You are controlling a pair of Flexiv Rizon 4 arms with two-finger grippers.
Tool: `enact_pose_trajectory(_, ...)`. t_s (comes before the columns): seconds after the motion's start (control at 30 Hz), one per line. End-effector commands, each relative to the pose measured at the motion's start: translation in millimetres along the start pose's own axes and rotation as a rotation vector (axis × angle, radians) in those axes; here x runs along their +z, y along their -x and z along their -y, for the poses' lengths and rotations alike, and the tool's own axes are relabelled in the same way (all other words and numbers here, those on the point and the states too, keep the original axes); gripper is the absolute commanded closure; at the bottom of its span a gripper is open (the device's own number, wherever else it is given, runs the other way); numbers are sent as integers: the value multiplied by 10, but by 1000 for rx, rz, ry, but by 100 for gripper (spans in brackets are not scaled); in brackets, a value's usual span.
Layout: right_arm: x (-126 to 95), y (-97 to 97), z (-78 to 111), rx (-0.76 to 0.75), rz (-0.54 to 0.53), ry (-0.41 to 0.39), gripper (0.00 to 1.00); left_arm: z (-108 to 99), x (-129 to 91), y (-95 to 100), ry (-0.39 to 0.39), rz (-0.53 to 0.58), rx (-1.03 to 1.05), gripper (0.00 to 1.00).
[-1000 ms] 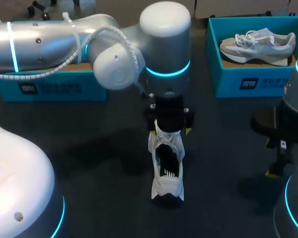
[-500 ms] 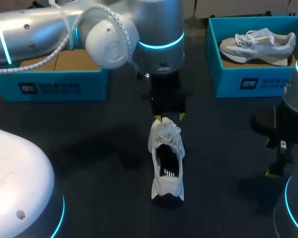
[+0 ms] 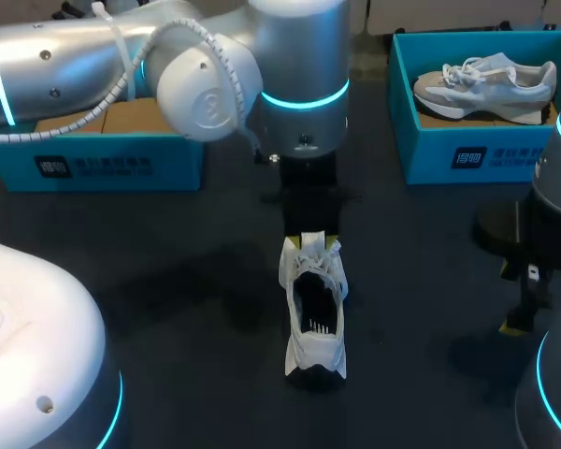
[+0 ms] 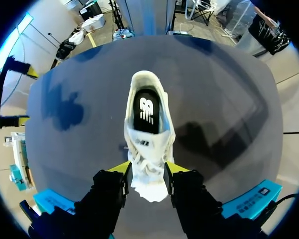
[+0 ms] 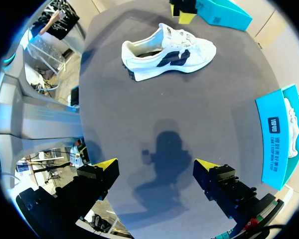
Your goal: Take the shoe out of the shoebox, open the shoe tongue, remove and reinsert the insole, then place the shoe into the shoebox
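White and standing on its sole, the shoe (image 3: 314, 313) sits out on the dark worktop (image 3: 187, 281), well apart from the teal shoebox (image 3: 103, 166) behind your left arm (image 3: 75, 56), and its dark insole (image 4: 147, 112) shows in the opening. Your left gripper (image 4: 145, 175) is above the shoe's laced front end, and its yellow fingertips (image 4: 120, 167) are part shut, holding nothing. Your right gripper (image 5: 155, 168) hangs over bare worktop well away from the shoe with its fingers spread wide, and a second teal box (image 3: 467, 154) at the far right holds a grey shoe (image 3: 481, 84).
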State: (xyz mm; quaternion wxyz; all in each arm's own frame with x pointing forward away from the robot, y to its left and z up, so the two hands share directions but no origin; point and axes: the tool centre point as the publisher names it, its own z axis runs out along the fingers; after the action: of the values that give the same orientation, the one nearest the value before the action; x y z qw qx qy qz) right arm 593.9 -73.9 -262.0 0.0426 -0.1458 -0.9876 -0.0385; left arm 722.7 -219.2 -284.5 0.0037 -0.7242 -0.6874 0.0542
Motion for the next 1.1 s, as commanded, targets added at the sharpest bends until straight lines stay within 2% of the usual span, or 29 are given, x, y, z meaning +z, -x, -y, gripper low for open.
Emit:
enact_pose_trajectory(0.03,10,-4,5,0,1,1,0,54,113,-12,3,3,11,58)
enact_pose_trajectory(0.27,10,-4,5,0,1,1,0,108,250,2,13,27,16,61)
enact_pose_trajectory(0.37,10,-4,5,0,1,1,0,126,298,6,7,26,21,65)
enact_pose_trajectory(0.43,10,-4,5,0,1,1,0,145,335,2,-3,23,27,71)
enact_pose_trajectory(0.63,10,-4,5,0,1,1,0,204,426,-43,-25,15,38,70)
enact_pose_trajectory(0.93,10,-4,5,0,1,1,0,147,190,-84,3,40,33,69)
enact_pose_trajectory(1.1,10,-4,5,0,1,1,0,130,205,-44,17,35,23,71)
